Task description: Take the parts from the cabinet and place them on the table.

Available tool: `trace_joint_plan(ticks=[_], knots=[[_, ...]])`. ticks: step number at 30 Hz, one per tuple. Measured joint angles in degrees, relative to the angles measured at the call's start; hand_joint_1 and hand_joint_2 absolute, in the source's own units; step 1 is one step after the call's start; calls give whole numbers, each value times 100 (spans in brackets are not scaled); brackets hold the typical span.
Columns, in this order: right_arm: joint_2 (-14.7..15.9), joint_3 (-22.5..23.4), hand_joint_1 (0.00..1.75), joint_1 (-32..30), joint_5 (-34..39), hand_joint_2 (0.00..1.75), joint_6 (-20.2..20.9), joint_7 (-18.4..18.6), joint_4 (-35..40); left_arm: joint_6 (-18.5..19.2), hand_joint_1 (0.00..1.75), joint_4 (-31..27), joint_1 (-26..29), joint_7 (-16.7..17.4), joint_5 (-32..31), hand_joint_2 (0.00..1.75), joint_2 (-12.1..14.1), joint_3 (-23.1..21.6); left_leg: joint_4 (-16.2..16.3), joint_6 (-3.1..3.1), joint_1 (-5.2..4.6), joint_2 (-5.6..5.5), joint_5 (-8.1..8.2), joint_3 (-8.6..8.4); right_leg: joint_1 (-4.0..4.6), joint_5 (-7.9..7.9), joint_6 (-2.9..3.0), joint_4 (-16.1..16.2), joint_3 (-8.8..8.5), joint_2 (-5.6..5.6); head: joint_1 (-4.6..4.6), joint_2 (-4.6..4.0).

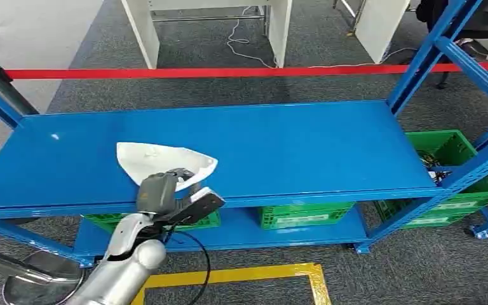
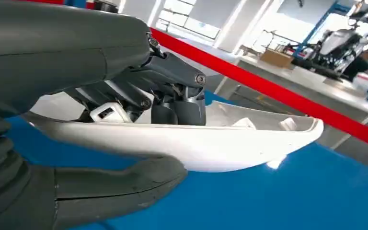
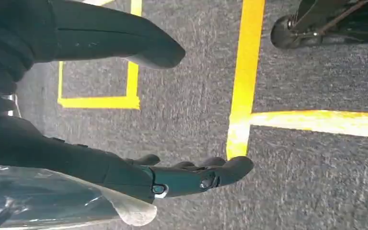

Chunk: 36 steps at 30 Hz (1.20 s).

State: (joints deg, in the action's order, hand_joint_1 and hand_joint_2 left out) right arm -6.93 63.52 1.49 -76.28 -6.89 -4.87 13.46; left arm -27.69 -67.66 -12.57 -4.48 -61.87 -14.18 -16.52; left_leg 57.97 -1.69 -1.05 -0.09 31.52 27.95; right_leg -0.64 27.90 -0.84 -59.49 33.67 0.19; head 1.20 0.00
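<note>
A white, shell-shaped plastic part (image 1: 155, 160) lies on the blue cabinet shelf (image 1: 305, 143), left of its middle and near the front edge. My left hand (image 1: 168, 194) reaches over that edge and grips the part's near side. In the left wrist view the dark fingers (image 2: 177, 108) sit inside the hollow of the white part (image 2: 239, 143) and the thumb (image 2: 124, 184) lies under its rim. My right hand (image 3: 76, 158) hangs over the grey carpet with its fingers stretched out and nothing in it.
Green crates (image 1: 302, 215) stand on the lower shelf, and another green crate (image 1: 448, 149) with dark parts sits at the right. A red barrier tape (image 1: 229, 72) runs behind the shelf. Yellow floor lines (image 1: 241, 274) mark the carpet in front. Blue uprights (image 1: 432, 51) frame the shelf's right end.
</note>
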Motion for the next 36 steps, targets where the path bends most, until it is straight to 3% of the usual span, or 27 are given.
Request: trace_joint_plan(ticks=[7, 13, 14, 16, 18, 21, 22, 23, 24, 25, 26, 27, 28, 29, 30, 31, 32, 33, 35, 36], knots=[[-50, -2, 0, -7, 35, 175, -168, 2, -28, 98, 175, -1158, 834, -765, 973, 175, 221, 7, -2, 0, 0, -2, 0, 6, 1, 4, -3, 0, 1, -10, 2, 0], [-138, 22, 0, -34, 112, 175, -326, -72, -44, 341, 175, -1956, 1509, -1849, 2929, 175, 295, 66, -2, -4, -1, -2, 4, 6, 0, 5, -4, 2, 1, -8, 4, 0], [-151, 31, 0, -41, 112, 175, -343, -100, -46, 358, 175, -2080, 1594, -1954, 3058, 175, 304, 101, 16, -14, -10, -1, 16, 8, -25, -14, -19, 37, -5, -10, 0, 0], [-203, 68, 0, -55, 114, 175, -459, -289, -50, 330, 175, -2318, 1779, -2133, 3239, 175, 323, 155, -125, -140, -23, -4, -135, -32, -15, -123, -118, 147, -63, -13, -13, 0], [-205, 81, 0, -63, 116, 175, -564, -483, -50, 262, 175, -2519, 1944, -2297, 3313, 175, 332, 190, -382, -189, 58, 42, -283, -139, -5, 113, -120, 8, 41, -16, 11, 0], [-212, 116, 0, -68, 142, 175, -592, -662, -52, 223, 175, -2762, 2182, -2408, 3405, 175, 343, 289, -376, -188, 99, 71, -300, -96, -66, 682, -220, -1239, 548, -14, 20, 0], [-212, 120, 0, -75, 153, 175, -599, -673, -52, 221, 175, -2796, 2241, -2415, 3418, 175, 350, 302, -363, -173, 115, 76, -299, -85, -100, 703, -262, -1465, 646, -15, 15, 0], [-212, 129, 0, -79, 181, 175, -595, -701, -50, 219, 175, -2829, 2293, -2421, 3431, 175, 349, 312, -340, -138, 145, 76, -289, -78, -128, 579, -310, -1402, 606, -19, 20, 0], [-212, 153, 0, -75, 247, 175, -553, -745, -50, 219, 175, -2860, 2331, -2447, 3460, 175, 349, 330, -304, -92, 187, 75, -266, -68, -161, 359, -359, -1116, 449, -27, 17, 0], [-210, 179, 0, -66, 326, 175, -478, -795, -50, 219, 175, -2891, 2347, -2483, 3499, 175, 347, 356, -240, -25, 244, 73, -227, -52, -208, 95, -424, -628, 190, -41, 22, 0], [-212, 221, 0, -51, 403, 175, -364, -886, -50, 212, 175, -2919, 2355, -2557, 3574, 175, 347, 387, -135, 57, 296, 66, -173, -23, -264, -57, -515, -107, -71, -61, 26, 0], [-247, 262, 0, -18, 459, 175, -222, -986, -66, 192, 175, -2967, 2382, -2669, 3683, 175, 349, 424, -53, 150, 267, 60, -118, 64, -184, 125, -560, -72, -241, -33, 86, 0], [-256, 295, 0, 14, 516, 175, -210, -1034, -68, 188, 175, -3018, 2430, -2767, 3803, 175, 341, 453, 44, 186, 246, 57, -94, 98, -197, 95, -446, -125, -150, 16, 116, 0], [-278, 330, 0, 34, 580, 175, -254, -1029, -70, 194, 175, -3074, 2479, -2888, 3929, 175, 341, 496, 113, 213, 236, 56, -77, 112, -217, 193, -329, -107, -116, 17, 67, 0], [-314, 389, 0, 45, 638, 175, -332, -1036, -72, 205, 175, -3085, 2500, -2987, 4034, 175, 341, 548, 118, 231, 233, 56, -98, 135, -214, 193, -291, -170, -72, 20, 26, 0], [-350, 429, 0, 59, 652, 175, -387, -1045, -72, 227, 175, -3085, 2506, -3064, 4133, 175, 336, 588, 122, 248, 244, 56, -97, 162, -211, 190, -257, -200, -44, 16, 39, 0], [-398, 452, 0, 68, 660, 175, -447, -1051, -72, 264, 175, -3089, 2512, -3140, 4244, 175, 337, 640, 166, 286, 270, 48, -48, 175, -209, 174, -191, -194, -1, -3, 22, 0], [-426, 466, 0, 85, 658, 175, -476, -1058, -74, 293, 175, -3114, 2526, -3193, 4312, 175, 334, 700, 334, 288, 271, 47, 167, 254, -198, 139, -121, -194, 36, -12, -26, 0], [-474, 494, 0, 122, 643, 175, -483, -1097, -79, 315, 175, -3133, 2535, -3324, 4439, 175, 312, 783, 1118, 289, 252, 46, 715, 559, -166, 74, -49, -188, 132, -22, -53, 0], [-492, 503, 0, 127, 645, 175, -461, -1126, -79, 313, 175, -3133, 2542, -3366, 4476, 175, 293, 833, 1528, 278, 248, 46, 914, 705, -140, 43, -22, -189, 180, -34, -55, 0]])
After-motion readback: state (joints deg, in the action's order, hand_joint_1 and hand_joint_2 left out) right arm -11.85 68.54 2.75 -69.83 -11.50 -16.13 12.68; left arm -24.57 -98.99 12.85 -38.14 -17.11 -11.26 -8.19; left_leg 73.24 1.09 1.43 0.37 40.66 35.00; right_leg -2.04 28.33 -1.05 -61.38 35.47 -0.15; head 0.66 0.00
